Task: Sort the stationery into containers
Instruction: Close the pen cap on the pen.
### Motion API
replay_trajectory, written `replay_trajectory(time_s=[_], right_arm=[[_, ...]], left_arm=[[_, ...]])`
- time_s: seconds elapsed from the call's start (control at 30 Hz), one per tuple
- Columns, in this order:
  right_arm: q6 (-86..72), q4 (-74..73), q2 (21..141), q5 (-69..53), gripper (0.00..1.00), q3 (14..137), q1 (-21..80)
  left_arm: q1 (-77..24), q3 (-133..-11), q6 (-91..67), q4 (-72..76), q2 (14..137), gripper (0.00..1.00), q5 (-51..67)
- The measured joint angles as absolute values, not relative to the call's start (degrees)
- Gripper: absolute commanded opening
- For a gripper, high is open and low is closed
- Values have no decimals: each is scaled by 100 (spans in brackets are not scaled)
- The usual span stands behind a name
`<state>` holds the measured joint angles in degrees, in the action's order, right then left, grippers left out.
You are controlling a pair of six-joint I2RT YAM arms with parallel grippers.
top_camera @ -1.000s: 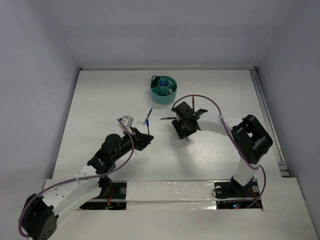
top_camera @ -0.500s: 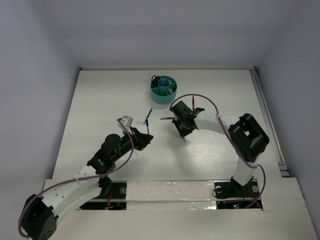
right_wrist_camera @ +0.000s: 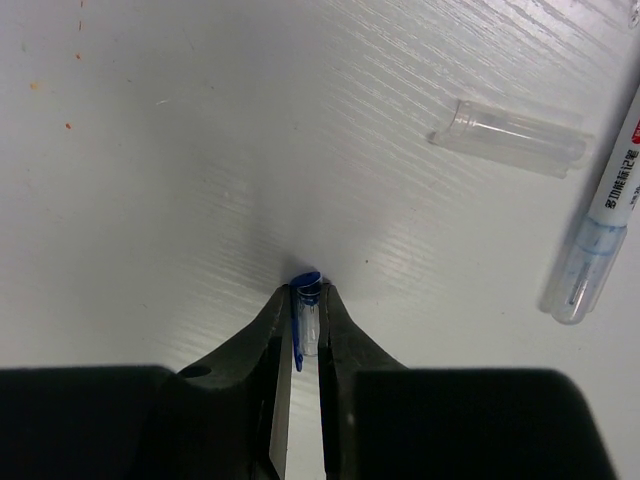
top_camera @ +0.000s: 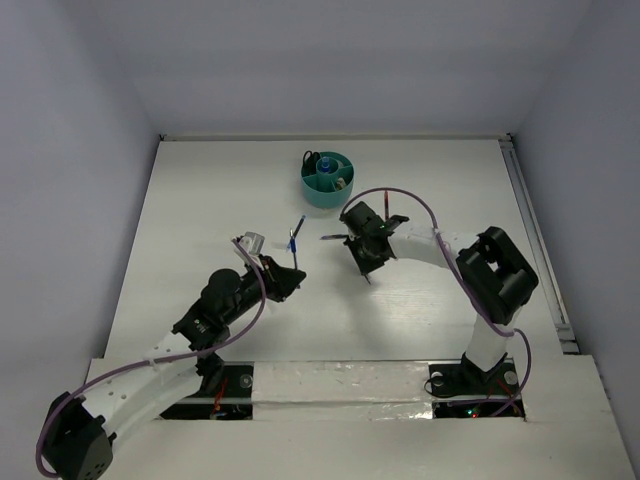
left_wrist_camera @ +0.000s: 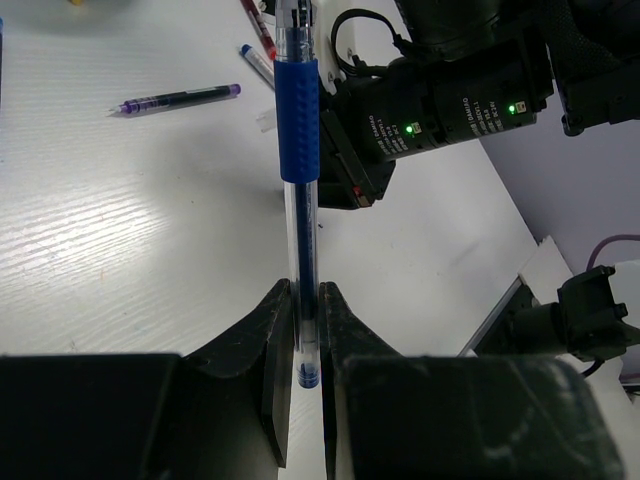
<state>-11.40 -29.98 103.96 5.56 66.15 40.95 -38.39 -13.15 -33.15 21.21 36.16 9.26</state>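
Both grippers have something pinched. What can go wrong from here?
1. The right gripper pinches the tiny blue cap only at its very fingertips, so it may slip or pop out on lifting.
2. The left gripper holds the blue pen by one end, with most of its length sticking out, so it may pivot in the grip.
3. The right arm sits close beside that pen; a sideways move may knock it.

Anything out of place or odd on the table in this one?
A clear pen cap lies loose on the table, apart from the white pen beside it. The right end effector pinches another small clear-and-blue cap, detached from any pen.
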Motion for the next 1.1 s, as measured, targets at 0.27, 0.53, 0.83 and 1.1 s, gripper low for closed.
replay_trajectory(time_s=[0.27, 0.53, 0.83, 1.1], right_arm=[[-1293, -2849, 10106, 401, 0, 6348, 4095], [-2043, -1712, 8219, 191, 0, 5843, 4097], [-3288, 1463, 7181, 130, 0, 5022, 4431], [-3693, 2676, 7435, 148, 0, 4873, 4670]], left_arm=[[-3839, -1310, -3356, 2086, 3551, 0, 991], [-3839, -1249, -3441, 2250, 3614, 0, 1223], [-3839, -1118, -3852, 2703, 4060, 0, 1804], [-3839, -1175, -4014, 2716, 4418, 0, 2167]])
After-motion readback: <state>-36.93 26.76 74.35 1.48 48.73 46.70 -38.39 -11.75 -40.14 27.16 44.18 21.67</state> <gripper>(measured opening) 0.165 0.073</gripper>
